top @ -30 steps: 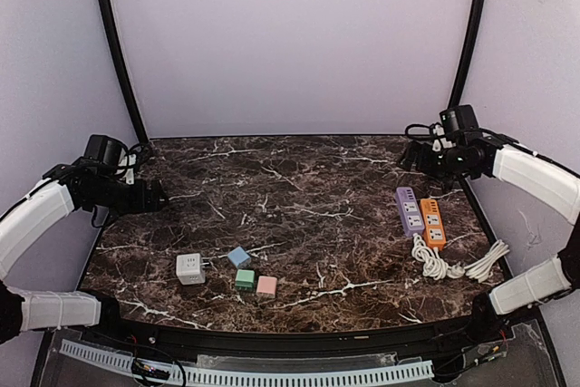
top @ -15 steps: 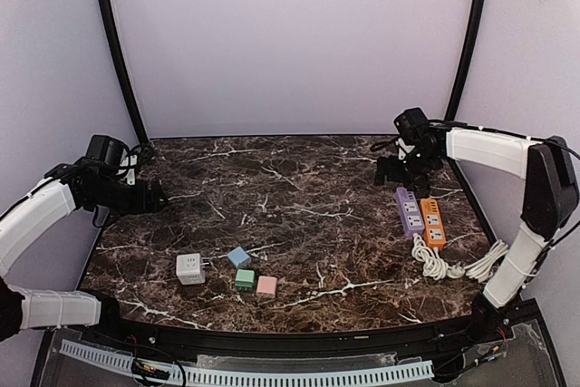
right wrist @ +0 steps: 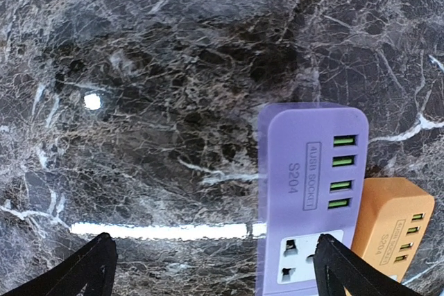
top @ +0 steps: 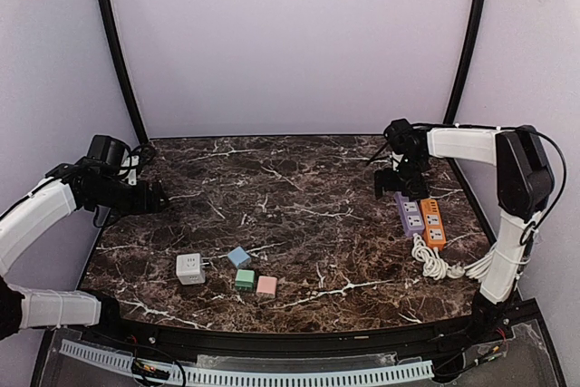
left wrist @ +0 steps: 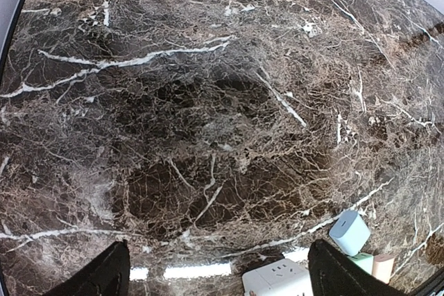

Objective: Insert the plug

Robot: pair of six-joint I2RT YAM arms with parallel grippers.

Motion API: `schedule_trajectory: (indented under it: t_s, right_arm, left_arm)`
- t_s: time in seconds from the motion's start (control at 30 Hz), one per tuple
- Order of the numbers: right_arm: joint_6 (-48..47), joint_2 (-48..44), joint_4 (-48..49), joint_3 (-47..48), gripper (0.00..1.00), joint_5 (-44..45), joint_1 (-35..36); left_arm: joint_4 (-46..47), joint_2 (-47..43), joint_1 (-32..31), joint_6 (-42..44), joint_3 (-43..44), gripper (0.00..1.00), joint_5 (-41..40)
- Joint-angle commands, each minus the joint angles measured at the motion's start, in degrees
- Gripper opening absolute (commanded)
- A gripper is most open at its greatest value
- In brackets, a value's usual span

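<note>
Plugs first, down at the near edge of the table [top: 317, 224]: pink plug [top: 266, 285] and green plug [top: 245, 279] side by side, just about touching. The blue plug [top: 238, 256] sits just behind the green one, and the white cube [top: 189, 268] is off to their left. All four lie loose on the marble.

Over on the right, a white cord [top: 453, 265] lies bunched at the near end of two strips. That's the purple strip [top: 410, 210] and the orange strip [top: 433, 222], lying side by side, purple on the inside.

The right gripper [top: 391, 180] hangs over the far end of the purple strip, fingers spread wide and gripping nothing. Its wrist view looks straight down on that strip's sockets.

Across the table, the left gripper [top: 156, 198] hovers near the left edge, well apart from the plugs. Its jaws are spread too, with only marble beneath them.
</note>
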Motion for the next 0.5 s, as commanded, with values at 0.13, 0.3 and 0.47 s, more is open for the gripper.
schedule_trajectory:
  t_s: [0.13,0.3,0.47]
  right_arm:
    - [-1.17,0.21,-1.28,0.53,0.98,1.46,-2.89]
    - [-2.03,1.63,-1.18,-0.26,0.98,1.21,-3.73]
    - [-2.66,2.86,-1.15,-1.62,0.97,1.96,-4.01]
  left_arm:
    - [0.07,1.34,-0.28,0.67,0.65,0.9,0.71]
    - [-0.01,1.86,-0.26,0.84,0.7,0.89,1.47]
    - [-0.11,1.46,-0.35,0.77,0.58,0.88,1.11]
